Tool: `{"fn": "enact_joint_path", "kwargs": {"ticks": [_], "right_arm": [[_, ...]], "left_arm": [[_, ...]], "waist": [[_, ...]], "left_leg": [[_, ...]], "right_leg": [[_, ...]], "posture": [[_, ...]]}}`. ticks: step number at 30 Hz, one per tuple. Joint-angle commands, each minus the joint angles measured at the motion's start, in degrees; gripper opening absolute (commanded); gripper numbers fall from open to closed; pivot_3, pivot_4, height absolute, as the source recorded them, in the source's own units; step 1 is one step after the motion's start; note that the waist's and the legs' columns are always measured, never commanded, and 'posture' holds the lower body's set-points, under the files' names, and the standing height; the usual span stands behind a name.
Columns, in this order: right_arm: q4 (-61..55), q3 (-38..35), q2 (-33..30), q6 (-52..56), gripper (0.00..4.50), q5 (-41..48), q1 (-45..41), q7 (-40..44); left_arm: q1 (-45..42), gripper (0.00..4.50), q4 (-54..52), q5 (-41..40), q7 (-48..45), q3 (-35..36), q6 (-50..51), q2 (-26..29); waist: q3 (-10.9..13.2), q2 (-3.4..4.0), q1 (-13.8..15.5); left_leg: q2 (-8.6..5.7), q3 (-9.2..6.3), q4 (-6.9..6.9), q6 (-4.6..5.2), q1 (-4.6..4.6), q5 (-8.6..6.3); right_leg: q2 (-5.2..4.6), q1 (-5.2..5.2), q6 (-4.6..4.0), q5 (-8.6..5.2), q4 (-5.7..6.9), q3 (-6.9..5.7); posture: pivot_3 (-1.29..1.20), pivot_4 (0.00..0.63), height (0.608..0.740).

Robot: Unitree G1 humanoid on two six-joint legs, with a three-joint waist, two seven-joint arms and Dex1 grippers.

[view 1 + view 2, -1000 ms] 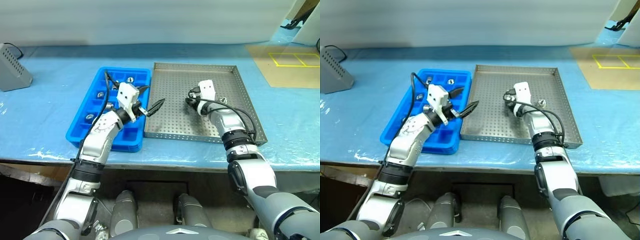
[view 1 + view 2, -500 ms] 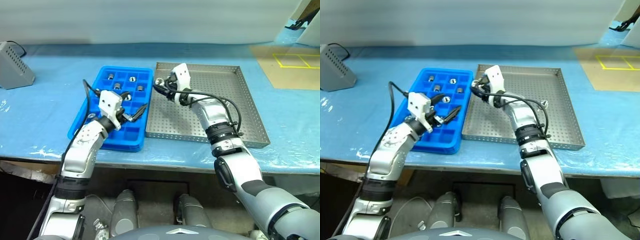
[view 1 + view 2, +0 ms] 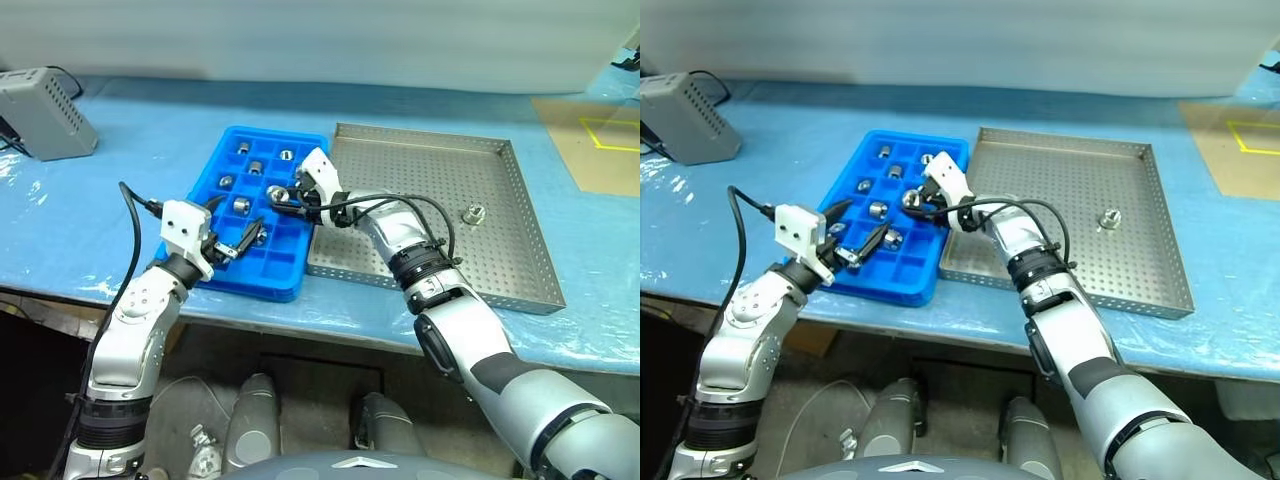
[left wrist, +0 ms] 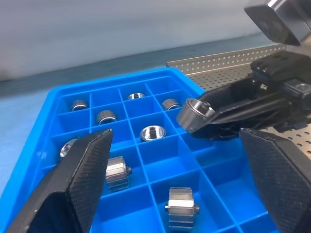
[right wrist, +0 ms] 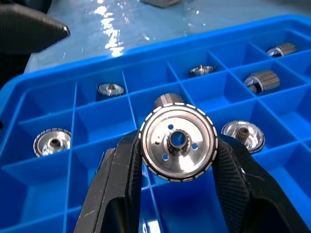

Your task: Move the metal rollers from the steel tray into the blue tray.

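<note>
My black fingers [image 5: 121, 194] gripped a shiny silver roller [image 5: 178, 141]; blue tray [image 3: 215, 275] showed a square grid, grey steel tray [image 3: 520, 270] perforations.

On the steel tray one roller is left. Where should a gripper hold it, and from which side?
The roller appears to stand on end, apart from the rim of the steel tray. Probably best to come from above and close the fingers on its round side wall, since open floor lies all around it.

Even, bright lighting, we'd guess from overhead. Glare on the plastic table cover [image 5: 116, 29]; near fingers [image 4: 73, 189] look soft in our left wrist view.
</note>
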Motion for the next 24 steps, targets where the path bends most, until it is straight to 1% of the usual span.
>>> {"fn": "enact_joint_path", "kwargs": {"ticks": [1,8,15,17,18,21,22,23,24], "right_arm": [[-0.3,0.5,-1.5,-1.4,1.65,-1.2,-2.8,1.6],[1.3,2.0,-3.7,-1.8,1.65,-4.1,-3.7,4.0],[2.1,2.2,-3.7,-1.7,1.65,-5.2,-3.3,4.0],[3.1,1.7,-3.8,-1.6,2.37,-5.6,-3.6,2.6],[3.4,1.6,-3.8,-1.6,2.62,-5.7,-3.7,2.4],[3.9,1.0,-4.1,-2.6,3.58,-5.7,-3.9,0.7],[3.7,0.2,-4.2,-3.1,3.98,-5.2,-3.9,0.0],[3.4,-1.2,-4.2,-2.9,4.27,-4.0,-4.0,-0.8],[3.2,-2.7,-4.6,-3.0,4.27,-3.2,-4.1,-2.3]], "left_arm": [[-0.6,4.44,-2.0,-0.6,0.1,0.5,-0.2,0.4],[-1.9,4.44,0.4,-0.1,-0.6,-0.5,-1.0,0.0],[-2.2,4.44,0.6,0.1,-0.7,-0.8,-1.2,-0.2],[-2.3,4.44,0.6,0.0,-0.8,-0.9,-1.2,-0.2],[-2.3,4.44,0.6,0.0,-0.8,-0.9,-1.2,-0.2],[-2.8,4.44,1.6,-0.1,-1.3,-1.2,-1.5,-0.4],[-3.3,4.44,2.2,-0.2,-1.5,-1.5,-1.7,-0.7],[-3.9,4.44,2.8,-0.3,-1.9,-2.0,-1.9,-1.1],[-4.8,4.44,3.6,-0.4,-2.3,-2.7,-2.1,-1.5]], "waist": [[0.0,0.00,0.1],[0.0,0.00,0.4],[0.0,-0.01,0.4],[0.0,0.00,0.4],[0.0,-0.01,0.4],[0.0,-0.01,0.4],[0.0,0.00,0.4],[0.0,-0.01,0.4],[0.0,-0.01,0.4]], "left_leg": [[0.00,0.00,0.00,-0.01,-0.01,0.01],[0.00,0.02,0.00,-0.13,-0.18,0.08],[0.00,0.03,0.07,-0.12,-0.29,0.08],[0.00,0.02,0.08,-0.12,-0.29,0.08],[0.01,0.02,0.09,-0.12,-0.28,0.09],[0.01,0.03,0.11,-0.14,-0.27,0.10],[0.01,0.04,0.11,-0.14,-0.25,0.10],[0.01,0.04,0.11,-0.15,-0.25,0.10],[0.01,0.05,0.11,-0.16,-0.25,0.11]], "right_leg": [[0.00,-0.02,0.00,0.00,0.01,0.00],[0.08,-0.32,0.00,0.00,0.16,0.02],[0.07,-0.40,-0.01,0.00,0.23,0.02],[0.06,-0.40,-0.01,0.00,0.25,0.02],[0.06,-0.40,-0.01,0.00,0.27,0.02],[0.05,-0.40,-0.01,0.00,0.34,0.02],[0.04,-0.40,-0.01,0.00,0.37,0.02],[0.04,-0.41,-0.02,0.00,0.39,0.03],[0.04,-0.41,-0.02,0.00,0.40,0.03]], "posture": [[0.24,0.150,0.740],[0.22,0.150,0.740],[0.21,0.150,0.740],[0.21,0.150,0.740],[0.21,0.150,0.740],[0.20,0.150,0.740],[0.18,0.150,0.740],[0.16,0.150,0.740],[0.15,0.150,0.740]]}}
